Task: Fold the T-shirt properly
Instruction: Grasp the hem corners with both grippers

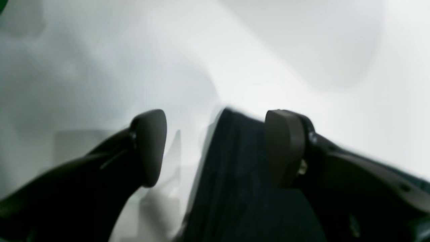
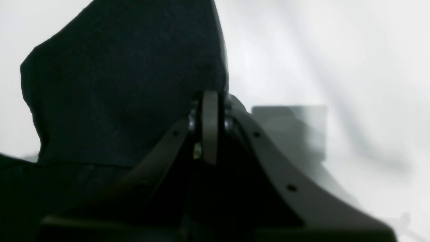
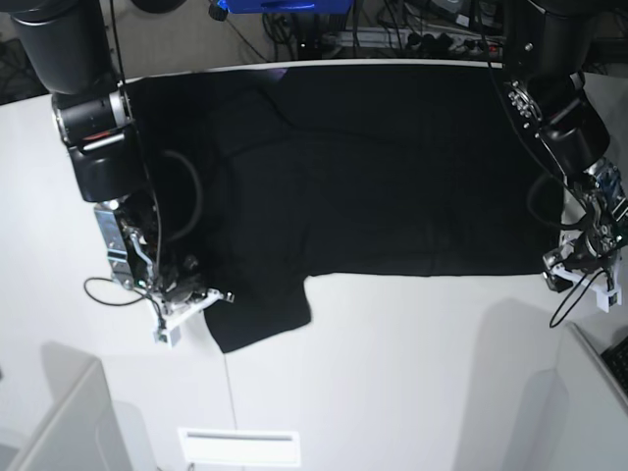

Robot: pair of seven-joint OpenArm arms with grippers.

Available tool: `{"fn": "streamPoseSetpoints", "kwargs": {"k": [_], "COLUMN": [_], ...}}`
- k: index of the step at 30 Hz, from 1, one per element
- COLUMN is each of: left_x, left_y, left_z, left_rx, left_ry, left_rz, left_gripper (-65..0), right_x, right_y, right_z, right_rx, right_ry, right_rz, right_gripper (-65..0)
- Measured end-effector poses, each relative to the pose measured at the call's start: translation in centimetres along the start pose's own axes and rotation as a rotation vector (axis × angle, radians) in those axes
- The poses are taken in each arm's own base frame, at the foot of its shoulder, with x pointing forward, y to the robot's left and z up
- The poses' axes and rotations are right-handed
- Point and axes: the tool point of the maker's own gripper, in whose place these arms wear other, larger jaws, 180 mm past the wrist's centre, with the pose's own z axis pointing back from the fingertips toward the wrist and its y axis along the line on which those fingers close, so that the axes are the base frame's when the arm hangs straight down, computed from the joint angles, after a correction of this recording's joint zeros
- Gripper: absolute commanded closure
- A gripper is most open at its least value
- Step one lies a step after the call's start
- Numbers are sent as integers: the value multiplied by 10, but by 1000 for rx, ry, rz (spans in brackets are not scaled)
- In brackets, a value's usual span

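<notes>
The T-shirt (image 3: 373, 186) lies spread out, plain black side up, across the far half of the white table (image 3: 412, 363). One sleeve (image 3: 260, 314) sticks out toward the front left. In the base view my right gripper (image 3: 209, 296) is at that sleeve's left edge. The right wrist view shows it (image 2: 210, 129) shut, with the black cloth (image 2: 127, 84) pinched and bunched up behind the pads. My left gripper (image 3: 552, 263) is at the shirt's front right corner. It (image 1: 216, 148) stands open, and a fold of black cloth (image 1: 235, 174) lies between the fingers, close to the right pad (image 1: 284, 148).
White box-like edges stand at the front left (image 3: 59, 412) and front right (image 3: 601, 392) of the table. A white label strip (image 3: 238, 446) lies at the front edge. Cables and gear (image 3: 412, 29) run behind the table's far edge.
</notes>
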Motion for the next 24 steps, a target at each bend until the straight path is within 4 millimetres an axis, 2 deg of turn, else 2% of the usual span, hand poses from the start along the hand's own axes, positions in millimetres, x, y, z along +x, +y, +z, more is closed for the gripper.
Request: {"fn": "streamPoseSetpoints", "kwargs": {"k": [4, 9, 18, 19, 21, 24], "left_x": [-22, -14, -16, -16, -19, -22], "left_y": [4, -10, -11, -10, -9, -4], "left_z": [-17, -29, -30, -30, -30, -29], "left_rx": [43, 7, 5, 6, 7, 16], "left_ry": [88, 36, 36, 37, 32, 35], "left_rz": [-30, -8, -4, -5, -3, -7], "left_gripper": [-443, -443, -426, -392, -268, 0], "right_x": [0, 0, 1, 1, 0, -3], "right_y": [0, 0, -1, -1, -2, -3], "right_z": [0, 0, 1, 1, 1, 0], "right_rx": [0, 1, -2, -2, -2, -3], "right_ry": [0, -1, 0, 0, 2, -5], "right_rz": [0, 1, 1, 1, 0, -7], "right_gripper": [0, 0, 0, 0, 0, 0]}}
